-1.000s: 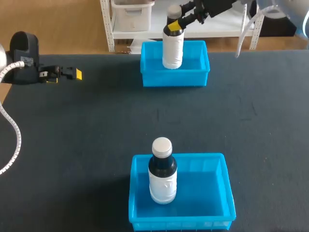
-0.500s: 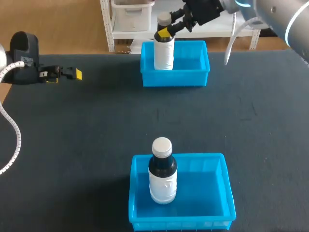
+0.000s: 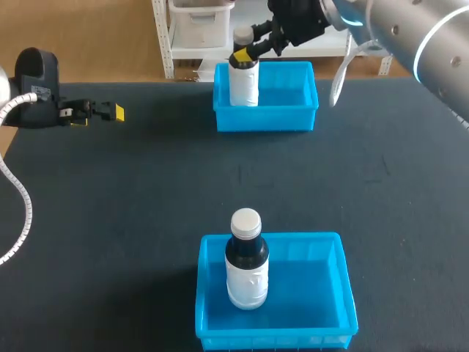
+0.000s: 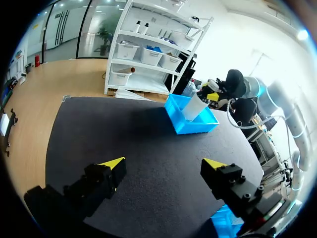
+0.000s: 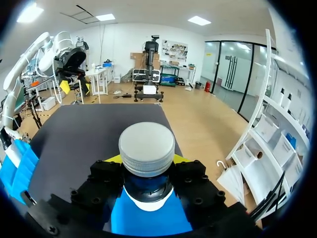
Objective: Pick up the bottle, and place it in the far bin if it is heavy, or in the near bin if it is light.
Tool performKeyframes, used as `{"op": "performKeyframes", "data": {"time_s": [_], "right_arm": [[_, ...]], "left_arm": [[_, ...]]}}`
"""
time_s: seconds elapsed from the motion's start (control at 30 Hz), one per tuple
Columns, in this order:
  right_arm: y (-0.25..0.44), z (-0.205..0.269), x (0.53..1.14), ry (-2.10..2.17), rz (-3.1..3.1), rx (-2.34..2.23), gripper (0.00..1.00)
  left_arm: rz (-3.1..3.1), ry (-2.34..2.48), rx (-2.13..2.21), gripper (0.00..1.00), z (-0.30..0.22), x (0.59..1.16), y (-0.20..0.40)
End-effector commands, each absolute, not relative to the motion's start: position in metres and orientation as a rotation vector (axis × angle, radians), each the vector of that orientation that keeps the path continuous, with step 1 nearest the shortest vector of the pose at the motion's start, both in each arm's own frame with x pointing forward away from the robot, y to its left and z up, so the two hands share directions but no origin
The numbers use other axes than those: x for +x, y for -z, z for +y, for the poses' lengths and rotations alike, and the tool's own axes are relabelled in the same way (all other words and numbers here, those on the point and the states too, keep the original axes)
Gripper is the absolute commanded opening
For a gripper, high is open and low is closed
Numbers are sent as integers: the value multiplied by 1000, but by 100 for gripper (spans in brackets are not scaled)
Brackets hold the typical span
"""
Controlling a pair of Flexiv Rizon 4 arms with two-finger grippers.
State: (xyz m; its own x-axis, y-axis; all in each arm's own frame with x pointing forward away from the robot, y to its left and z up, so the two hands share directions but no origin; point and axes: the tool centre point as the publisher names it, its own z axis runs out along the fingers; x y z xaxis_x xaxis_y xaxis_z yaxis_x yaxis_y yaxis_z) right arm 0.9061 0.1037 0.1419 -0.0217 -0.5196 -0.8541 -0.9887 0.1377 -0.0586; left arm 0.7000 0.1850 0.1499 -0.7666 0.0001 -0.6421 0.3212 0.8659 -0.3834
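The left claw [image 3: 110, 112] hangs open and empty over the dark matte tabletop [image 3: 132, 205], yellow tips well apart. To that claw's right, on the robot's side, the blue near bin [image 3: 333, 308] holds an upright second bottle [image 3: 246, 271]. Across the tabletop, the right claw [image 3: 245, 53] is clamped on the bottle [image 3: 244, 82] at the neck, just under its grey cap. Below that claw, the bottle's body stands inside the far bin [image 3: 293, 110]; the front wall hides its base.

Head camera looks down from behind; left wrist view shares far bin [image 3: 289, 117]
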Motion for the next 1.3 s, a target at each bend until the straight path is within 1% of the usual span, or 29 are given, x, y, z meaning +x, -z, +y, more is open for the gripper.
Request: {"op": "performKeyframes", "data": {"time_s": [0.03,0.33,0.4,0.43,0.53,0.67,0.73,0.77,0.87,1.1,1.3], "right_arm": [[-139,109,920,-1164,1553,-1761,0],[-130,112,924,-1198,1566,-1761,0],[-129,111,925,-1204,1571,-1759,4],[-128,111,925,-1206,1572,-1759,9],[-127,110,927,-1211,1579,-1759,36],[-125,110,928,-1216,1585,-1759,50],[-125,109,929,-1217,1588,-1759,58],[-125,109,929,-1217,1589,-1758,65],[-124,108,930,-1216,1597,-1758,100],[-125,94,932,-1187,1640,-1755,100],[-127,61,934,-1143,1708,-1707,100]], "left_arm": [[2374,636,231,100,185,700,-150],[2374,636,231,100,185,700,-150],[2374,636,231,100,185,700,-150],[2374,636,231,100,185,700,-150],[2374,636,231,100,185,700,-150],[2374,636,231,100,185,700,-150],[2374,636,231,100,185,700,-150],[2374,636,231,100,185,700,-150],[2374,636,231,100,185,700,-150],[2374,636,231,100,185,700,-150],[2374,636,231,100,185,700,-150]]}}
